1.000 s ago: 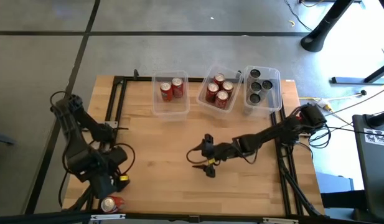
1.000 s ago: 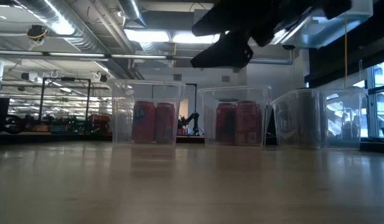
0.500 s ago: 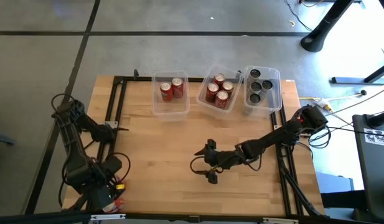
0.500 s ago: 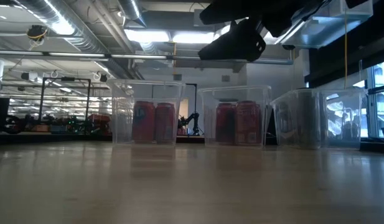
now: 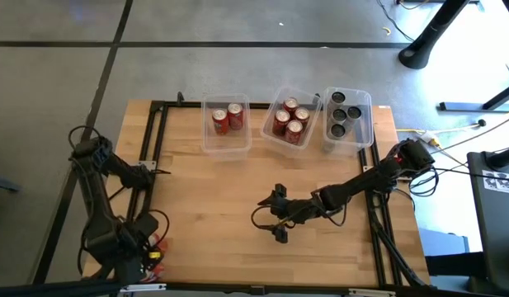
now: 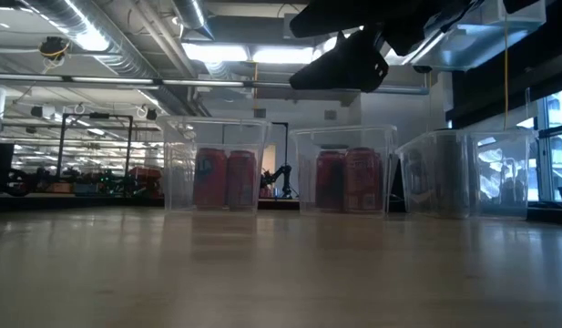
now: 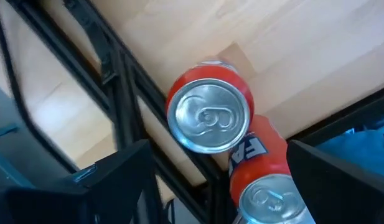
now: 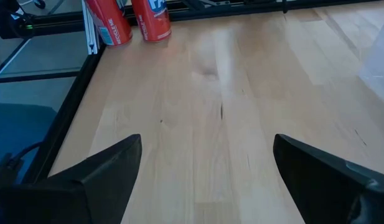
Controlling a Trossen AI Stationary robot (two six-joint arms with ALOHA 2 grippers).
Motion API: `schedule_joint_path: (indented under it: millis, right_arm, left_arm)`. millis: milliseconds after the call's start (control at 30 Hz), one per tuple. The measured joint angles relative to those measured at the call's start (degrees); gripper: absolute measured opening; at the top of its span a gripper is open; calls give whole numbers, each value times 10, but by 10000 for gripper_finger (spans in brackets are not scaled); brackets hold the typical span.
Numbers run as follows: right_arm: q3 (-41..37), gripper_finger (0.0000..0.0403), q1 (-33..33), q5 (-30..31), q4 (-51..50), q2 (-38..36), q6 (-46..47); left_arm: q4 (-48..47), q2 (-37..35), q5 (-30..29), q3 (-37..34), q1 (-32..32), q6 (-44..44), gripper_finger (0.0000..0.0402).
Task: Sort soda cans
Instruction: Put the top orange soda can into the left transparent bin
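Note:
Two red soda cans stand at the table's near left corner, by the black frame rail. In the left wrist view one can (image 7: 208, 115) shows its silver top and the other (image 7: 261, 177) stands just beside it. They also show far off in the right wrist view (image 8: 107, 22). My left gripper (image 5: 130, 260) (image 7: 216, 155) is open above them, fingers on either side, touching nothing. It hides them in the high view. My right gripper (image 5: 275, 224) (image 8: 207, 143) is open and empty above the table's middle.
Three clear bins stand along the far edge. The left bin (image 5: 206, 136) holds two red cans, the middle bin (image 5: 269, 111) several red cans, the right bin (image 5: 368, 124) four black cans. A black frame (image 5: 151, 140) borders the table. Bare wood (image 5: 213, 198) lies between the arms.
My left gripper has gone toward the table's near edge and now stands over the cans at the near left corner, hiding the one that showed in the high view. My right gripper has shifted a little toward the near edge, then kept still.

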Motion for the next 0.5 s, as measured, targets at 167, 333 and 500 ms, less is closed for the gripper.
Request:
schedule_joint_path:
  millis: [167,333,500]
  right_arm:
    - [0,360,0,0,0,0,-1]
    - [0,360,0,0,-1,0,-1]
    - [0,360,-1,0,-3,0,-2]
  left_arm:
    - [30,-3,0,-45,2,11,363]
    - [58,-14,0,-75,2,12,363]
    - [91,-14,0,-104,2,19,363]
